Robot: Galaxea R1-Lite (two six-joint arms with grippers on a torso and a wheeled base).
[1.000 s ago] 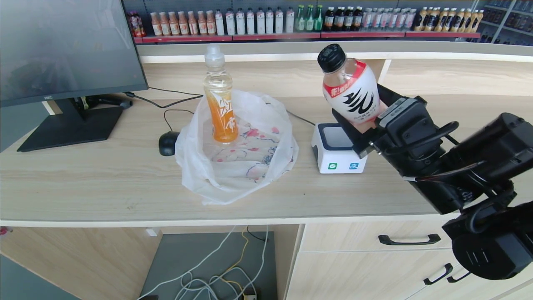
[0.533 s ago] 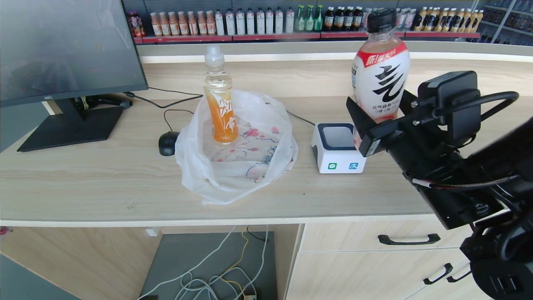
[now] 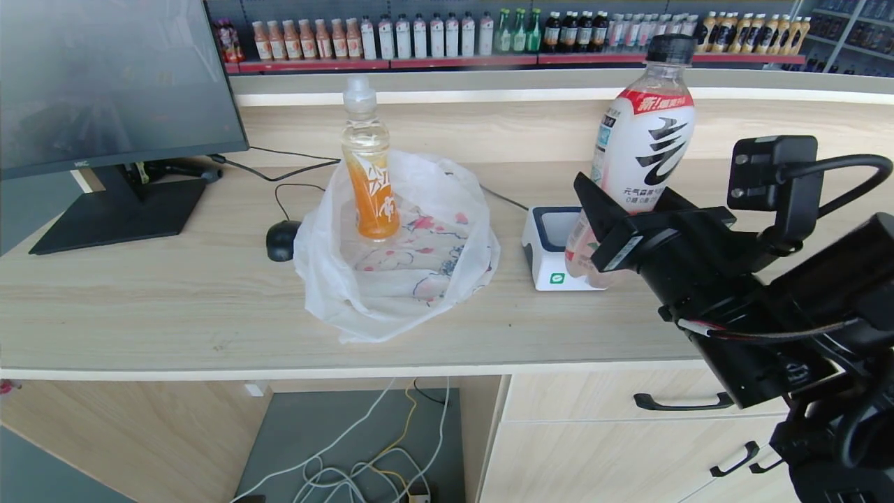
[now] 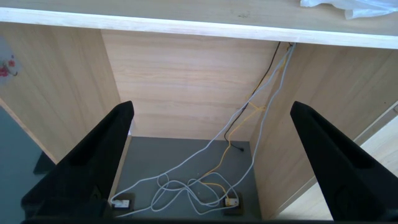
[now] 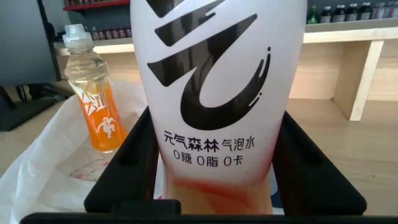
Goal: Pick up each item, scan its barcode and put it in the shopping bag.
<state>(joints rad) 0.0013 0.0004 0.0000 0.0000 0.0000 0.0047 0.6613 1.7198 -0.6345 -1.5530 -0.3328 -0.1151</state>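
A shop shelf (image 3: 454,63) lined with drink bottles runs along the back wall, and in front of it stands a pale wooden table (image 3: 174,300) with drawers (image 3: 628,405) under its right part. On the left of the table is a dark monitor (image 3: 112,77) on a black stand, with a black mouse (image 3: 282,239) near it, just beside the shopping bag (image 3: 419,279). The bag, white thin plastic with a faint flower print, lies open near the middle of the table, and an orange drink bottle (image 3: 369,175) with a clear cap stands upright in it. To the right of the bag sits a small white scanner (image 3: 552,255) with a dark window on top. The right tool (image 3: 628,199) is clamped on the lower half of a white-labelled bottle (image 3: 646,140) with a black cap, one black finger on each side; the bottle is nearly upright, leaning a little, and its base shows in front of the scanner's right part, though whether it touches the scanner cannot be told. In the right wrist view the same bottle (image 5: 217,81) stands between the fingers, with the orange bottle (image 5: 93,106) and the bag (image 5: 43,162) behind it. The left tool (image 4: 211,162) is held low, about level with the table edge (image 4: 186,22), its two fingers spread wide apart and holding nothing, facing the open space under the table where loose cables (image 4: 205,180) lie on the floor.
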